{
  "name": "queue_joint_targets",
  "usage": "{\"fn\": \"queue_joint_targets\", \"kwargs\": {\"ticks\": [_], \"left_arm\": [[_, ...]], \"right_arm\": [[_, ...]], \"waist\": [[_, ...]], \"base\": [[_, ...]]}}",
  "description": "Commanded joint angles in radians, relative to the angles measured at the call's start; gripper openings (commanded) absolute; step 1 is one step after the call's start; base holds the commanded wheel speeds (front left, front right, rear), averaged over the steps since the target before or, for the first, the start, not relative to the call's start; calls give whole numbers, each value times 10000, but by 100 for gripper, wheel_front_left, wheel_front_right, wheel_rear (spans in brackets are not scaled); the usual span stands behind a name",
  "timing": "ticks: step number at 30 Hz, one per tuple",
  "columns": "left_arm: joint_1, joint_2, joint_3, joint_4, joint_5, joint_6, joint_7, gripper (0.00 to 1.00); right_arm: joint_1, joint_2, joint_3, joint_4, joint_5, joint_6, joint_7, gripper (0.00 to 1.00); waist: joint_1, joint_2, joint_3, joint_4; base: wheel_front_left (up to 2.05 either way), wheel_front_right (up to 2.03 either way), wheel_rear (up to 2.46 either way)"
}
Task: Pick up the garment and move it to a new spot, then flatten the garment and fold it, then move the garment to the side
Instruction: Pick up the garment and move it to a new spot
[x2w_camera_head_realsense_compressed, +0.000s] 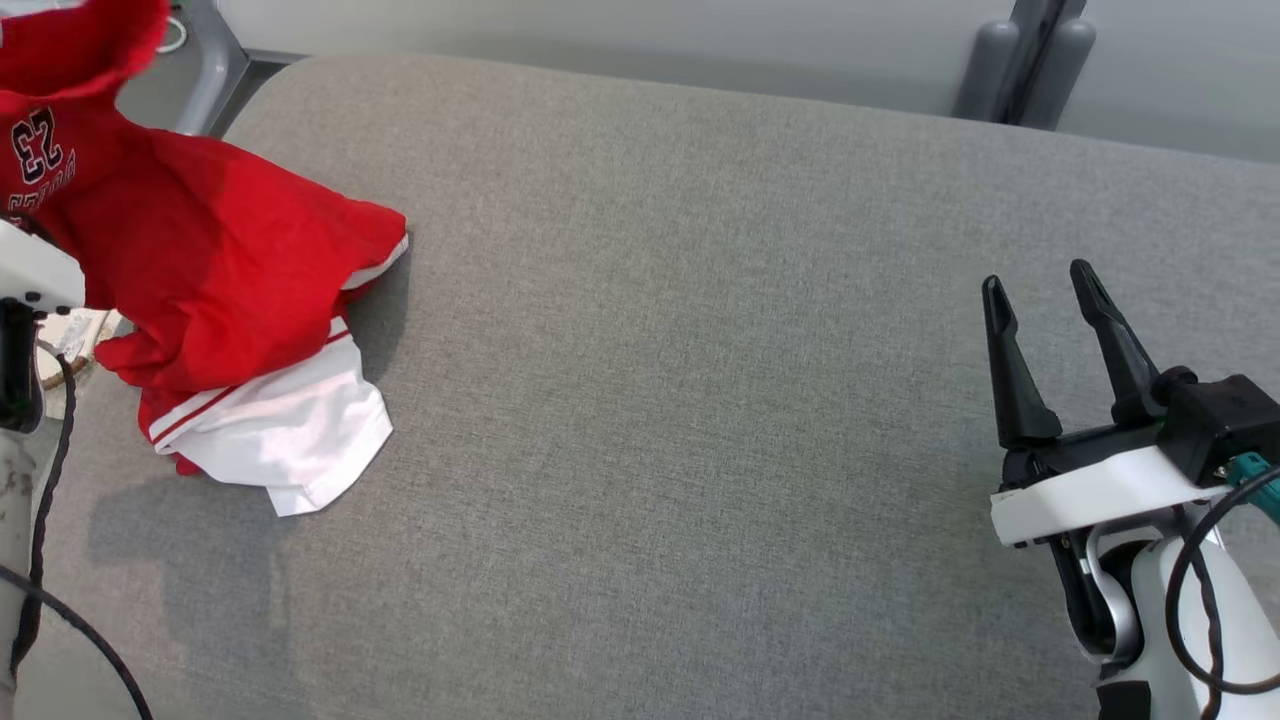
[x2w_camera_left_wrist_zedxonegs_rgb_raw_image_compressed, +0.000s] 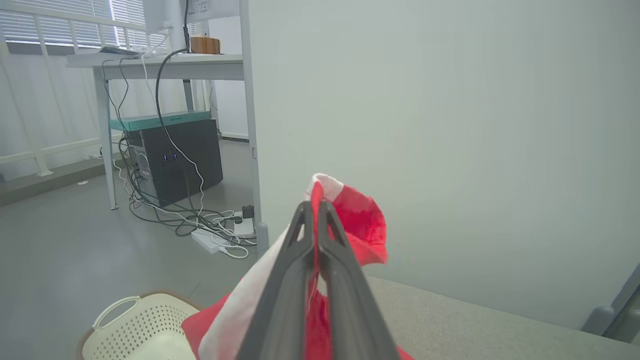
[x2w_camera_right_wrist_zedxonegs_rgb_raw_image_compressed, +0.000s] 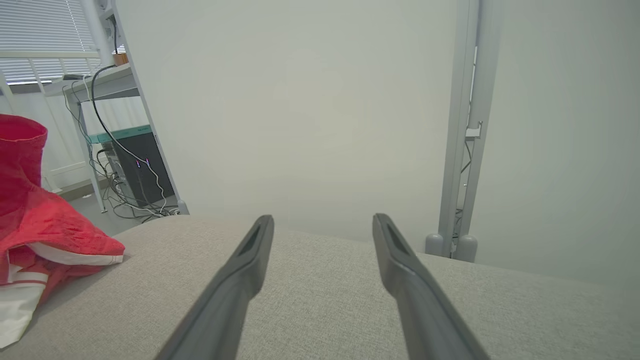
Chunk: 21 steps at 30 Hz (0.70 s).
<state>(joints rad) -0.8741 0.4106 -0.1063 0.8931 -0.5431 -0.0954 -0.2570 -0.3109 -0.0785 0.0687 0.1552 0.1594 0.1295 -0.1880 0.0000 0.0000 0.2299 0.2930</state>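
Head view: red garment (x2w_camera_head_realsense_compressed: 220, 270) sits at the tabletop's (x2w_camera_head_realsense_compressed: 700, 400) far-left corner. Its upper end is lifted off toward the upper-left of frame. Its lower end is bunched on the tabletop, with a white panel spilling nearest the robot.

Left wrist view: left pincer (x2w_camera_left_wrist_zedxonegs_rgb_raw_image_compressed: 315, 205), fingers pressed together, clamped on a fold of red-and-white cloth that pokes up past the tips. So the left arm has the garment.

Right pincer (x2w_camera_head_realsense_compressed: 1037, 278) hovers over the tabletop's right side, fingers wide apart, holding nothing, well apart from the cloth.

Key relation: the garment's long axis runs from the clamped top steeply down to the white panel on the tabletop. The bare stretch of tabletop lies to the garment's right, toward the right pincer. My read is that any carry goes that way, with the lower end dragging unless lifted higher.

Materials:
- Garment: thin jersey knit, limp, creased, light showing through it near the clamp. It has white trim with a narrow red stripe and a dark printed "23" with lettering below, seen turned round.
- Tabletop: grey woven cover, matte, slightly padded look, rounded far-left corner. Likely some friction against dragged cloth.
- Off the tabletop's left edge, on the floor: cream perforated plastic basket (x2w_camera_left_wrist_zedxonegs_rgb_raw_image_compressed: 135, 320) with a loop handle.
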Motion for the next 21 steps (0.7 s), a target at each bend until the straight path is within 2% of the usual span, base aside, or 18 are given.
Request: {"fn": "queue_joint_targets", "kwargs": {"ticks": [1,6,12,13,18,21], "left_arm": [[472,101,85,-562,135,138,-47,0],[2115,148,230,-3084,473,807,-50,0],[4719,118,412,-6848,632,1995,424,0],[4719,118,412,-6848,632,1995,424,0],[6251,130,440,-9487,824,2827,1104,0],[6727,89,375,-10602,916,3115,1435,0]], "right_arm": [[211,-22,-106,40,82,23,-114,100],[591,72,-176,38,178,23,-246,100],[991,150,-261,-62,260,23,-258,100],[991,150,-261,-62,260,23,-258,100],[1099,195,-279,-185,304,23,-222,100],[999,217,-222,-293,361,23,-206,100]], "waist": [[0,0,-433,-125],[0,0,-951,-383],[0,0,-1263,-780],[0,0,-1263,-780],[0,0,-1321,-1160],[0,0,-1232,-1546]], "base": [[0,0,0],[0,0,0],[0,0,0],[0,0,0],[0,0,0],[0,0,0]]}}
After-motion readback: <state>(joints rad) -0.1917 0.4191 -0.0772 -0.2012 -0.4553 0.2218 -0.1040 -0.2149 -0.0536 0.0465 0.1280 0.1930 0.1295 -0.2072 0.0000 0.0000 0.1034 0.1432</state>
